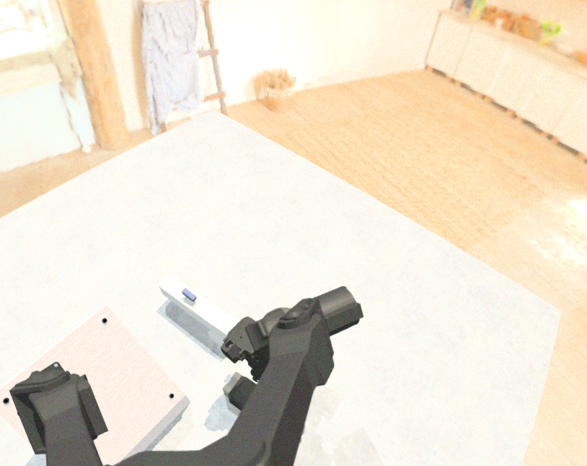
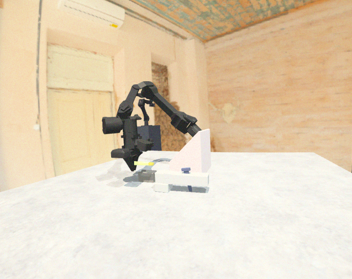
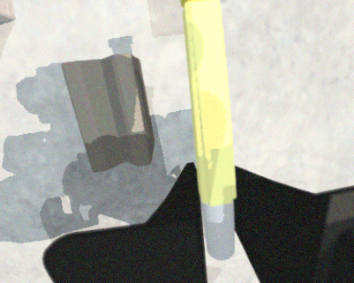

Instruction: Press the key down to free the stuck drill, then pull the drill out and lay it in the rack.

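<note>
Between my fingers, the drill [image 3: 210, 112] is pinched near its grey tail end; my gripper [image 3: 202, 167] is clamped on it, and its pale yellow shaft runs straight away from me, level above the table [image 2: 238, 217], ending in a darker yellow tip at the far edge of the wrist view; the exterior view shows the same yellow bar [image 2: 144, 163] jutting sideways from my fingertips [image 2: 132, 164], lifted off the table surface and apart from the white block [image 2: 180, 178]; below and to one side of the drill lies the rack [image 3: 109, 112], a grey grooved cradle resting on the table, its channel empty and set at a slant to the drill's line; I cannot tell how high above it I hang; beyond the drill tip stands the white block, a long low housing, with the small blue key [image 2: 185, 169] sitting on its top face; from the top view the key [image 1: 189, 293] shows near the block's far end, well apart from my gripper [image 1: 241, 355]; behind the block a pale pink wedge-shaped base [image 2: 193, 154] rises, and my arm [image 2: 163, 103] arches up from it and folds down to the wrist.
</note>
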Motion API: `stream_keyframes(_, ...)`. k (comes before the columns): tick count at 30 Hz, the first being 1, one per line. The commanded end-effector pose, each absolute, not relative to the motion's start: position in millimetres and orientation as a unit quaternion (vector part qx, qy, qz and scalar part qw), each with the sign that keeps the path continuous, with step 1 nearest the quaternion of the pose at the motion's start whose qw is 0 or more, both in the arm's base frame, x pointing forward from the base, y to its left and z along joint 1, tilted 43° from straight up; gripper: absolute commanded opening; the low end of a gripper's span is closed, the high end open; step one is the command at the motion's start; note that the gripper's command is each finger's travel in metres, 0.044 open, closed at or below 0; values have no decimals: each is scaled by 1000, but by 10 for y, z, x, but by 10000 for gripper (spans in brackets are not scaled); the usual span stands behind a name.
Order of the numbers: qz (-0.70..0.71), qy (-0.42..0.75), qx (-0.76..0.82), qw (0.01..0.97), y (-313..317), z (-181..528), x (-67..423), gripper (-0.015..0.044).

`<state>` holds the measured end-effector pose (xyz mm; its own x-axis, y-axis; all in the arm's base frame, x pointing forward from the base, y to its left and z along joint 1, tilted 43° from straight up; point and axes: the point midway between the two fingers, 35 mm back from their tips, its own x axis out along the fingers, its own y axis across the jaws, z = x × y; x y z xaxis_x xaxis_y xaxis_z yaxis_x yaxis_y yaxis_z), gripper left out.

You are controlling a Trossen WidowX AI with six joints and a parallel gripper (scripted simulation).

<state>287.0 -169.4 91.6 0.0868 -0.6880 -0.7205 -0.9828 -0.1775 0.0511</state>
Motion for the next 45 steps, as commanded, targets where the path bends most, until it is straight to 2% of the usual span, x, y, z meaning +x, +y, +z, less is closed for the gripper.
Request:
stream_keyframes(1, 315, 594, -702, 235, -1719, 938, 2806, 0)
stream_keyframes(26, 315, 595, -702, 234, -1895, 1046, 2382, 0)
stream_keyframes(45, 315, 595, -702, 233, -2080, 855, 2411, 0)
